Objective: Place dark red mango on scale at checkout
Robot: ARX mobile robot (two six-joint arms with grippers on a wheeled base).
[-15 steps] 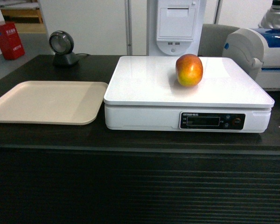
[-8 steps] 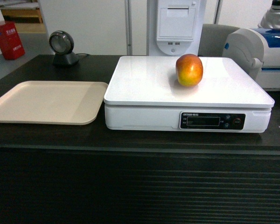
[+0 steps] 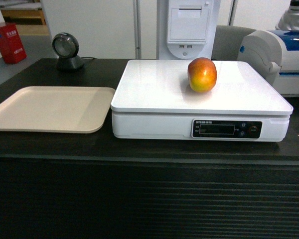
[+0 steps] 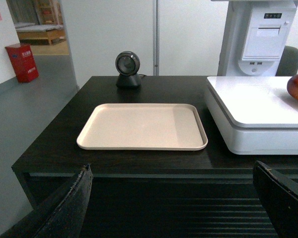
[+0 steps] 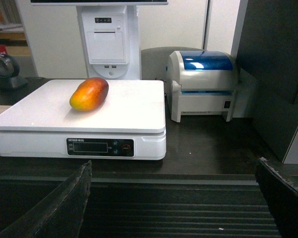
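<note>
Dark red mango (image 5: 89, 94) resting free on scale (image 5: 134, 106) platter atop checkout (image 3: 139, 149), ahead of and beyond both tools; placement judged done; left gripper (image 4: 174, 203) and right gripper (image 5: 174, 203) spread wide, empty, drawn back clear of counter.

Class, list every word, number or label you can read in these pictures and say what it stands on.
No text reads clearly.
Scale display strip: small white brand lettering, too blurred to read.
Red box on the floor: pale characters, too small to read.
Dark red mango, beige tray, printer: no lettering shows.
</note>
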